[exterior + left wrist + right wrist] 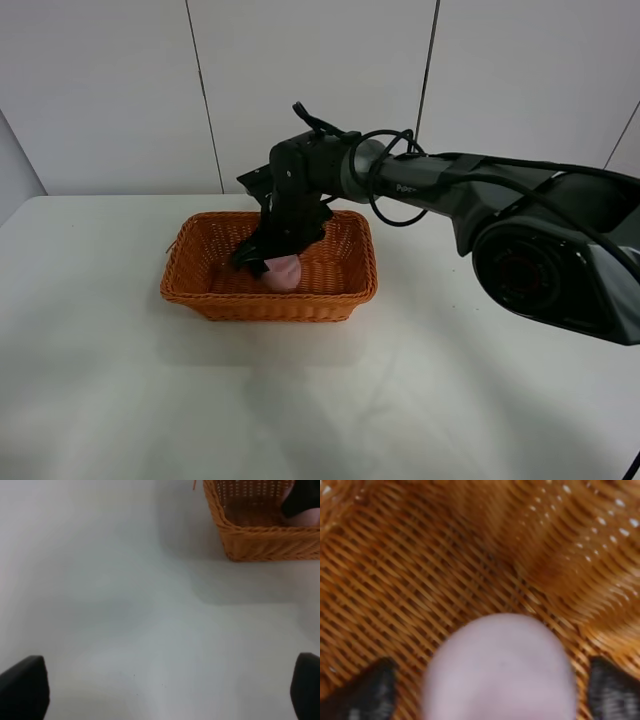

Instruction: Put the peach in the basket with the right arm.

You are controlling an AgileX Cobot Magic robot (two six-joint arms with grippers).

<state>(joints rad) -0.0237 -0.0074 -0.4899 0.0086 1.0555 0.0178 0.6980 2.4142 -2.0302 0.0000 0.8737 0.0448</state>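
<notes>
Inside the basket (268, 302), close to its front wall: the peach (286, 272), pale pink, sitting low among the weave. The basket is orange-brown wicker, rectangular, with sloped sides and a braided rim. It stands on a white table (120, 390). Beyond the basket is a pale panelled wall (300, 90) with dark seams.

Right arm (440, 190): black, glossy, cables looped along it. It reaches over the basket's far rim and bends down into it. Right gripper (262, 258) is below rim level, directly over the peach and partly hiding it from the high camera.

Right wrist view, blurred: the peach (500, 672) fills the middle, with the basket's weave (445, 570) behind it. One of the dark fingers (367, 690) shows on each side of the fruit. The claw is spread: a strip of wicker shows between each finger and the peach, so no pinch is visible. Cannot tell whether the peach lies on the basket floor or just above it.

Left gripper (165, 690): well apart from the basket, over bare table. Its two dark fingertips (22, 687) are wide apart, with only table surface between them. The left wrist view catches one corner of the basket (260, 542). Over the rim it shows a sliver of the peach (309, 517) under the dark right gripper (300, 497).
</notes>
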